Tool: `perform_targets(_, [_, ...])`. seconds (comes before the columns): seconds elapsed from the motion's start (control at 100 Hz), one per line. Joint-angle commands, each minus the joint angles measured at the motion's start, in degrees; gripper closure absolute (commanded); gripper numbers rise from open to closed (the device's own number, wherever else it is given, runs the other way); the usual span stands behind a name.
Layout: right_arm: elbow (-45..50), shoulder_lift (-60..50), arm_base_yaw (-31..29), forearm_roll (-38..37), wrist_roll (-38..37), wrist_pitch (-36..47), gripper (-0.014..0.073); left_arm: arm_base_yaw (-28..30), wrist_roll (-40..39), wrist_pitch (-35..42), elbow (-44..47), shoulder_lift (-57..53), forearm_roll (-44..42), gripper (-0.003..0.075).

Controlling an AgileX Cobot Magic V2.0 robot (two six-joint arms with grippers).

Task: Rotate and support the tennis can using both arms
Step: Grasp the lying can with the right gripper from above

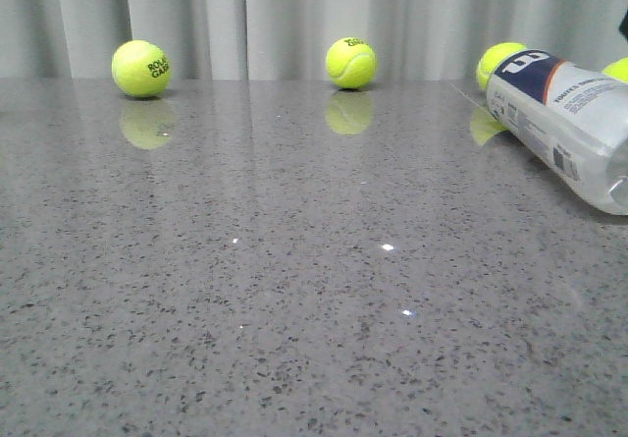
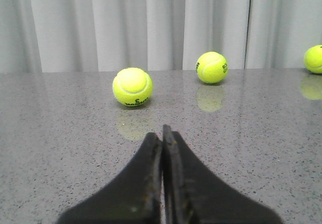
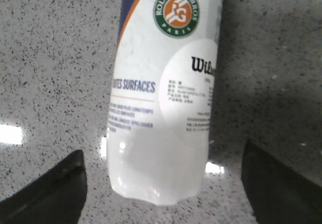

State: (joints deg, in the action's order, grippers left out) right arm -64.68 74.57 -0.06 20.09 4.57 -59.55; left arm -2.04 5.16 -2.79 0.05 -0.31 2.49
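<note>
The tennis can (image 1: 569,123) lies on its side at the far right of the grey speckled desk (image 1: 294,290), its navy end toward the curtain (image 1: 294,15), a loose ball (image 1: 500,64) just behind it. My right tool (image 3: 163,183) hovers released above the can's clear end, fingers (image 3: 50,191) spread on both sides without touching. My left tool (image 2: 162,133) is clenched on nothing, pointing at two balls (image 2: 132,87) on the desk.
</note>
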Motion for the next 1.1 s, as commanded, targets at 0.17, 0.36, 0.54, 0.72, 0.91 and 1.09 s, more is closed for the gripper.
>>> perform_targets(0.17, [-5.2, 7.8, -0.2, 5.4, -0.2, 4.0, -0.0027, -0.3, -0.6, 4.5, 2.1, -1.7, 0.0, 0.0739])
perform_targets(0.36, [-7.0, 12.0, 0.2, 6.0, -0.2, 4.4, -0.0027, -0.3, -0.6, 4.5, 2.1, -1.7, 0.0, 0.0739])
perform_targets(0.54, [-7.0, 13.9, 0.4, 6.2, -0.2, 4.8, 0.0018, -0.3, -0.6, 4.5, 2.1, -1.7, 0.0, 0.0739])
perform_targets(0.72, [-7.0, 14.0, 0.4, 6.3, -0.2, 4.6, 0.0255, -0.3, -0.6, 4.5, 2.1, -1.7, 0.0, 0.0739])
perform_targets(0.91, [-10.4, 13.9, 1.0, 6.2, 3.3, 1.4, 0.0308, -0.3, -0.6, 4.5, 2.1, -1.7, 0.0, 0.0739])
perform_targets(1.09, [-19.1, 14.1, 7.4, 3.0, 12.7, -1.2, 0.0308, -0.3, -0.6, 4.5, 2.1, -1.7, 0.0, 0.0739])
